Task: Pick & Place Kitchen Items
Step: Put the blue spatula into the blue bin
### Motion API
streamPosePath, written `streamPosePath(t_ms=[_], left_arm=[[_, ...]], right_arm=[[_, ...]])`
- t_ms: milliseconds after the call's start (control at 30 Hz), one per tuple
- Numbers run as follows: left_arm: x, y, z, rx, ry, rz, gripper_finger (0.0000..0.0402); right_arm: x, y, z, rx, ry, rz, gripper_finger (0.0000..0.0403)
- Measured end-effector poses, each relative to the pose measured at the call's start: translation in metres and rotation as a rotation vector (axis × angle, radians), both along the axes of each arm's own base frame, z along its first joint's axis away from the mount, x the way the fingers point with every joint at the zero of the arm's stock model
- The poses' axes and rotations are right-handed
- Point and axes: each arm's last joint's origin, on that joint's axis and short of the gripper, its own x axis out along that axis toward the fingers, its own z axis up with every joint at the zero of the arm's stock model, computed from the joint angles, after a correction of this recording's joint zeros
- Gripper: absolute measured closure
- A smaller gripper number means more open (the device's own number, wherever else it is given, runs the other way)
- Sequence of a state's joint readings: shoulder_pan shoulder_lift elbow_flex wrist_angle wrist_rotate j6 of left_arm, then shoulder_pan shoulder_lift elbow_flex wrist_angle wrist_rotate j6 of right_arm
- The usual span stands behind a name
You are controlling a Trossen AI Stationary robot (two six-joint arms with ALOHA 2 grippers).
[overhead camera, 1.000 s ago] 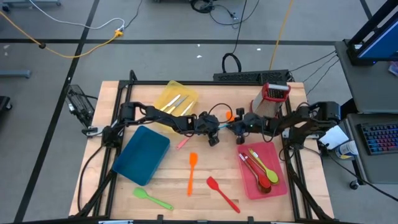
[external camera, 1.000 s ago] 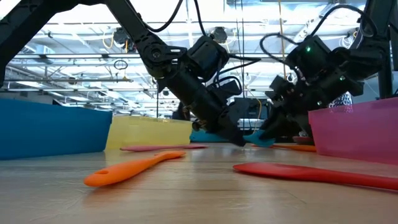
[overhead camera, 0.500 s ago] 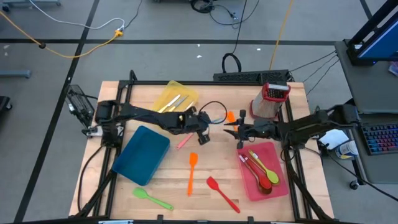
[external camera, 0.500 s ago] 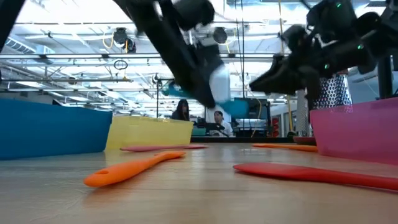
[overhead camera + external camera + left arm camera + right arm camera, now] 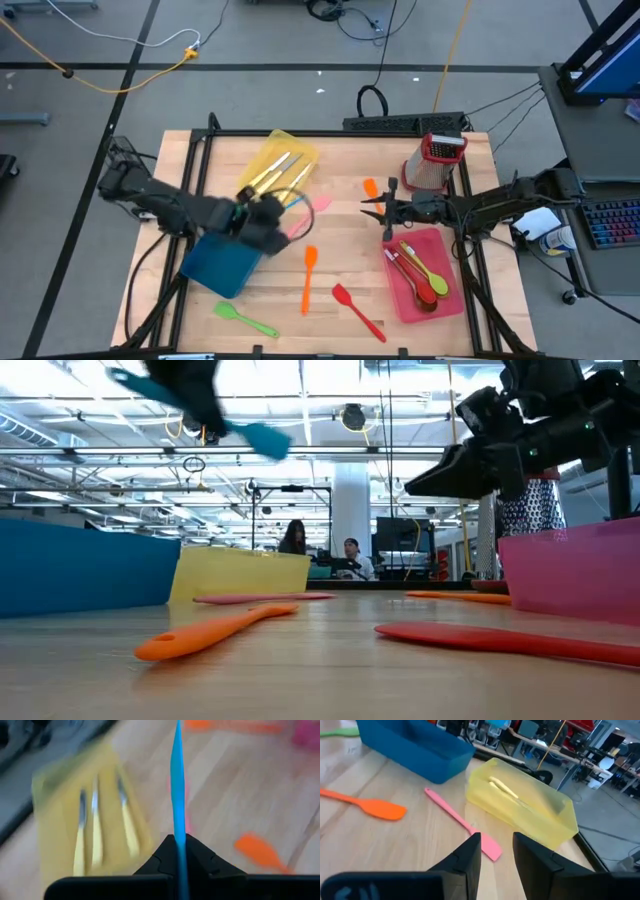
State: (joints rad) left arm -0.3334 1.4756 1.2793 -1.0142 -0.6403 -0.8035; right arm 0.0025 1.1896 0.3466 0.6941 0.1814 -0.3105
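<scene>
In the high view the left gripper [image 5: 262, 222] sits left of centre, above the upper right corner of the blue tray [image 5: 228, 248], and its fingers are clamped on a blue spatula [image 5: 177, 780], which the left wrist view shows edge-on, running straight out from between the fingers. In the low view that blue spatula [image 5: 205, 415] hangs high in the upper left of the frame, well clear of the table [image 5: 340, 235]. The right gripper [image 5: 372, 208] reaches in from the right of the high view, just above the upper left corner of the pink tray [image 5: 445, 300], with its fingers [image 5: 465, 860] apart and nothing between them. A pink spatula [image 5: 308, 212] lies on the table between the two grippers, beside the yellow tray [image 5: 262, 152], which holds cream-handled knives [image 5: 278, 170]. Below centre lie an orange spatula [image 5: 309, 277] and a red spatula [image 5: 357, 311], with a green spoon [image 5: 245, 319] toward the lower left. A second orange utensil [image 5: 371, 187] lies near the top centre, beside the box grater [image 5: 434, 160]. The pink tray holds green and red utensils [image 5: 422, 277].
</scene>
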Motion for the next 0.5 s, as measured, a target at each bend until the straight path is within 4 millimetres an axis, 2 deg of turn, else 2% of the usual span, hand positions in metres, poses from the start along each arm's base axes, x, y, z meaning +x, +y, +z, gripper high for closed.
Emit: streamPosePath(t_ms=[233,500], left_arm=[[-0.037,-0.040,-0.019,-0.043,0.106,0.217,0.0377],[-0.065,-0.058,-0.022,-0.119,0.185,0.389,0.0389]], right_arm=[[0.000,0.000,0.001,0.036,-0.012,-0.008,0.0299],[0.000,0.000,0.001,0.047,-0.014,-0.009,0.0298]])
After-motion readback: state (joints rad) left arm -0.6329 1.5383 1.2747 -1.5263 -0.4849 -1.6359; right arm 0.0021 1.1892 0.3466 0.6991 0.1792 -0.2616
